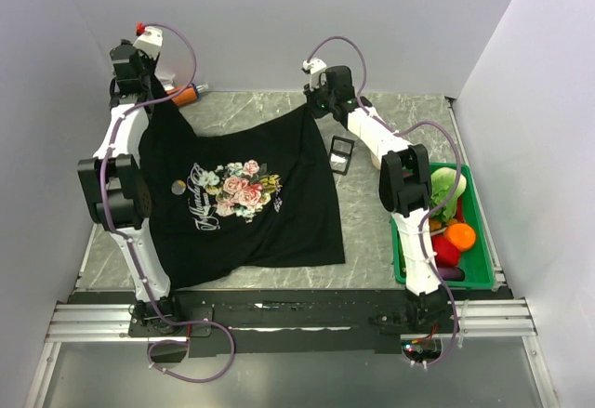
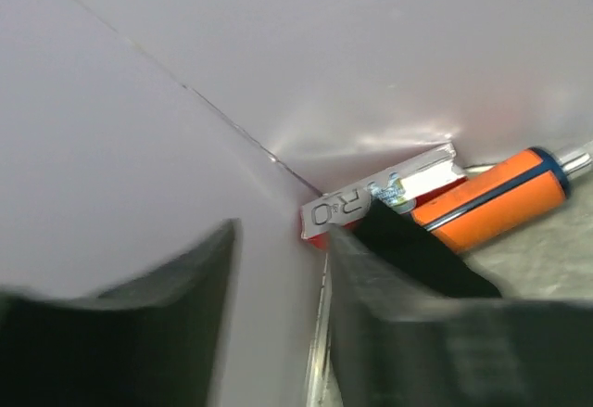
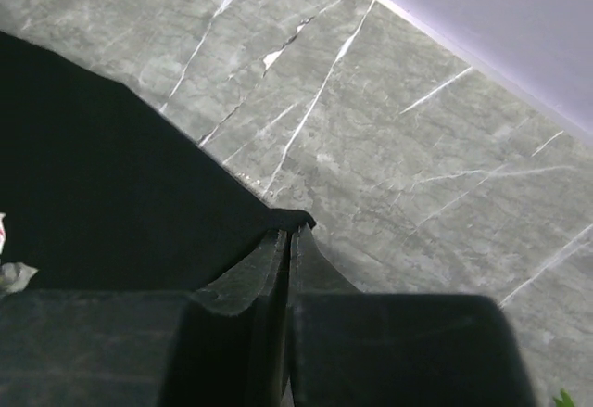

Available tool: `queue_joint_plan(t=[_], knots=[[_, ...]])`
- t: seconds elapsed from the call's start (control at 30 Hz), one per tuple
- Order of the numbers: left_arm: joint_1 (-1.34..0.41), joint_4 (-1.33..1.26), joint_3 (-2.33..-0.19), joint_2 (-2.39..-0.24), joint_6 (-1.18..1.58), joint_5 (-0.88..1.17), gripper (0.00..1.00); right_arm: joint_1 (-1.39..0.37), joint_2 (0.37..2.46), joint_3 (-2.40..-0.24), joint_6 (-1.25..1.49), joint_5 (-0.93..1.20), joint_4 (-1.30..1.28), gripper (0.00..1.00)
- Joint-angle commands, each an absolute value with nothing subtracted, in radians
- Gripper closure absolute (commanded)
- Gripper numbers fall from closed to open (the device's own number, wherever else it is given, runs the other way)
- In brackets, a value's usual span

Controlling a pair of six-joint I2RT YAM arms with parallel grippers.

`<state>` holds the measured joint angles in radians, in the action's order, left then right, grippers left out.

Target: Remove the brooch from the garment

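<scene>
Garment (image 3: 111,175) corner pinched between closed right fingers (image 3: 289,245); left fingers (image 2: 283,268) spread, nothing between them.

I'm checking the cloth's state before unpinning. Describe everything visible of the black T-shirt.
The black T-shirt looks like soft, matte fabric, spread mostly flat on the marble table, rose print facing up. A small gold brooch sits left of the print. The right gripper pinches one far corner; the other rises toward the left gripper.

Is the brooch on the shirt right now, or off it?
On. The brooch sits on the black shirt, left of the rose print. Whether its pin is fastened, cannot tell.
</scene>
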<state>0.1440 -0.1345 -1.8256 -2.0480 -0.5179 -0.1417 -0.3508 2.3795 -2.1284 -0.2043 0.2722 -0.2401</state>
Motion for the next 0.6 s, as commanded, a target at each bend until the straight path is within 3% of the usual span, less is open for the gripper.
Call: queue_joint_plan(t=[0.0,0.03,0.07,0.23,0.37,0.57], knots=[[0.133,-0.114,-1.862,-2.000,-0.499,-0.152,0.37,-0.347,2.365,-2.191,-0.196,0.255,-0.241,0.72],[0.129,-0.095,-1.852,-1.953,-0.473,-0.150,0.34,-0.348,2.332,-2.186,-0.201,0.283,-0.245,0.65],[0.127,-0.034,-1.830,-1.922,-0.459,-0.143,0.32,-0.347,2.310,-2.171,-0.206,0.299,-0.252,0.52],[0.126,0.236,-1.651,-1.624,-0.347,0.042,0.25,-0.380,2.124,-2.041,-0.274,0.397,-0.282,0.38],[0.121,0.497,-1.426,-1.439,-0.359,0.349,0.24,-0.422,1.981,-1.818,-0.241,0.516,-0.213,0.36],[0.120,0.644,-1.183,-1.345,-0.268,0.377,0.30,-0.488,1.956,-1.658,-0.178,0.629,-0.224,0.36]])
